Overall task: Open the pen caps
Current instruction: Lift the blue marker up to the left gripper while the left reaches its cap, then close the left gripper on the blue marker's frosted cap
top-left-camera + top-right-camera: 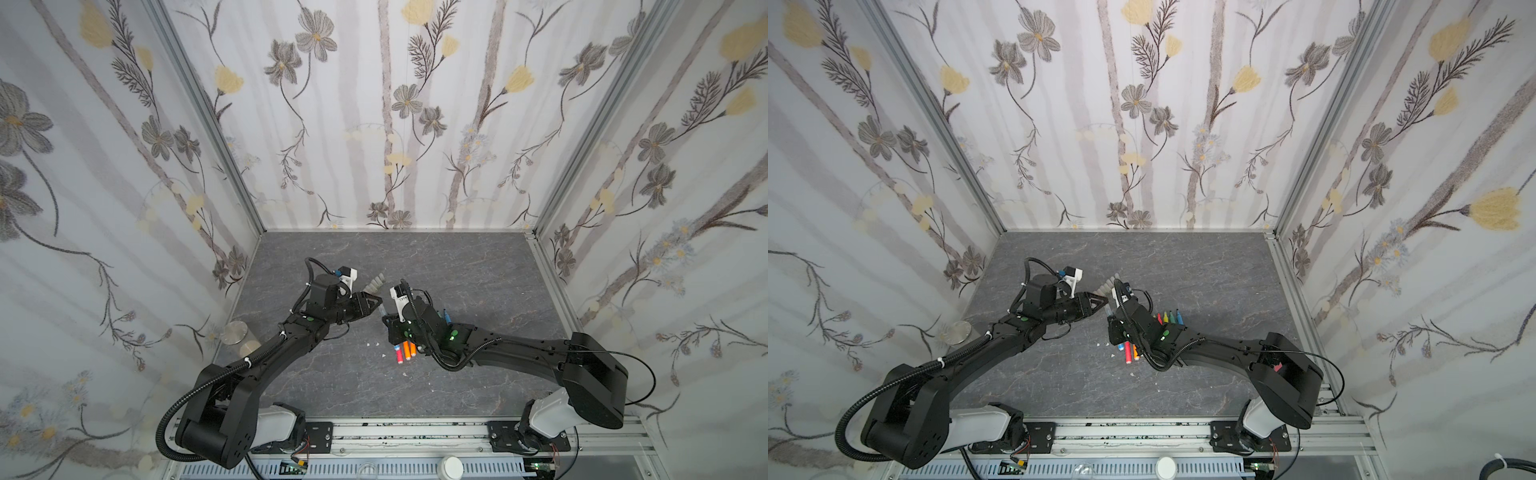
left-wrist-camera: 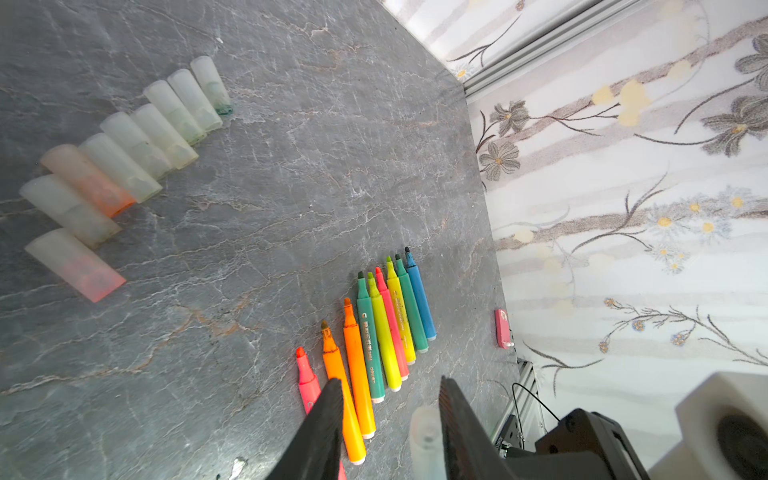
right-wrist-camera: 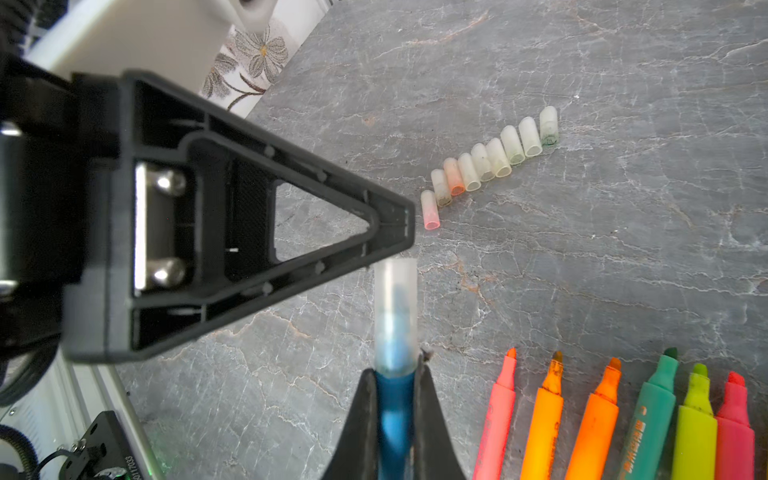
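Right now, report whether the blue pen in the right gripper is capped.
Capped: the translucent cap covers the tip of the blue pen.

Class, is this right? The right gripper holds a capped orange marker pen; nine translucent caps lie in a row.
No: the right gripper holds a capped blue marker pen, not orange, as the right wrist view shows; nine translucent caps is right.

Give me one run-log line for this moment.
right gripper: shut on blue pen | cap: on pen | left gripper: open, jaws either side of cap | table: nine loose caps, nine uncapped pens
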